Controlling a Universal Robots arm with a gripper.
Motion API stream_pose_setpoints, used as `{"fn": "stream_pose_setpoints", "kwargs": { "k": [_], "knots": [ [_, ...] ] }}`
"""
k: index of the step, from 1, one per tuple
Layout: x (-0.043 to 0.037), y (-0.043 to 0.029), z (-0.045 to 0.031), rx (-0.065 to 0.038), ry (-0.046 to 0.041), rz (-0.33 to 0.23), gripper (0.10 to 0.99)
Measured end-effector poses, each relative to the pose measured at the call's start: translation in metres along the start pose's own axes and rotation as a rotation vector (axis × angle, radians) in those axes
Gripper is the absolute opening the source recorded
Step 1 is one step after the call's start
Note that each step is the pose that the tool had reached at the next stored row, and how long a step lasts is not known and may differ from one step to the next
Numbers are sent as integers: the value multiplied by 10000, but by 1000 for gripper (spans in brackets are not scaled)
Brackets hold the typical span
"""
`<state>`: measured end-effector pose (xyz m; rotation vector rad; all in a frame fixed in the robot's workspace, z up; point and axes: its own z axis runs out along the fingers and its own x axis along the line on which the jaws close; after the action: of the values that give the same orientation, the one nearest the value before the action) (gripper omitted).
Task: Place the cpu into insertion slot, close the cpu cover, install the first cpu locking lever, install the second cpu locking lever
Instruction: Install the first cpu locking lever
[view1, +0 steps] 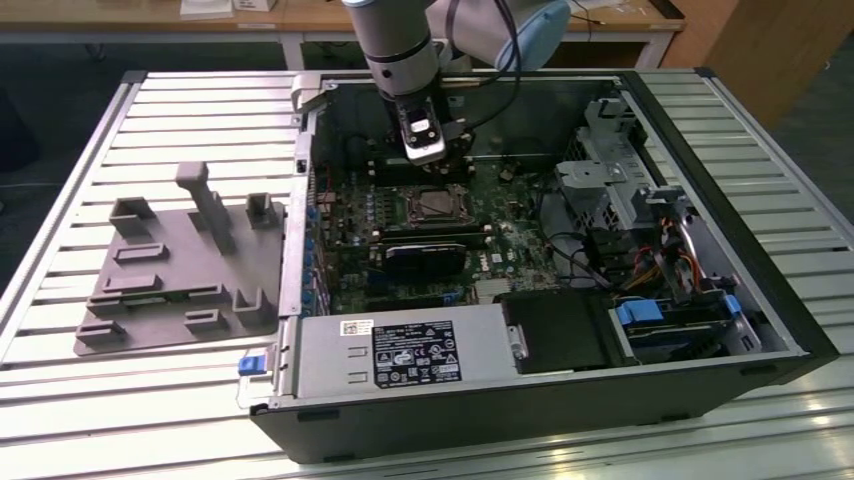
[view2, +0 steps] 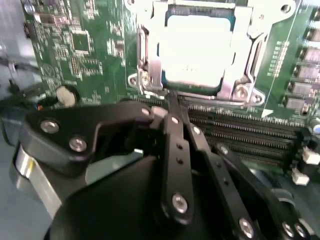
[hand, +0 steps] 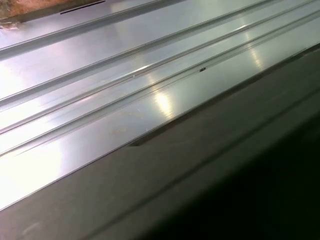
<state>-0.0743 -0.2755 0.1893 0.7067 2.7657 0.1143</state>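
Observation:
The cpu (view2: 195, 52) lies flat in the insertion slot (view1: 433, 206) on the green motherboard, and its silver top glares bright. The cpu cover (view2: 235, 87), a silvery frame, lies down around the chip. Thin metal lever rods run along two opposite sides of the frame (view2: 141, 47). My gripper (view2: 172, 102) is shut, its black fingertips meeting in a point just off the cover's edge with nothing visibly between them. In the exterior view the gripper (view1: 431, 160) hangs inside the open computer case, just behind the slot.
Long black memory slots (view2: 240, 135) run beside the socket near my fingertips. A black card (view1: 424, 255), the power supply (view1: 400, 355) and a drive cage with cables (view1: 627, 200) crowd the case. A grey fixture tray (view1: 180, 265) lies on the slatted metal table (hand: 125, 75).

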Motion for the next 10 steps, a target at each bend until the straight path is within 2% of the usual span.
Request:
{"fn": "stream_pose_setpoints", "kwargs": {
  "k": [6,10],
  "knots": [
    [-3,3,-9,-11,-3,3,106],
    [-12,8,-46,-3,-2,2,106]
  ]
}}
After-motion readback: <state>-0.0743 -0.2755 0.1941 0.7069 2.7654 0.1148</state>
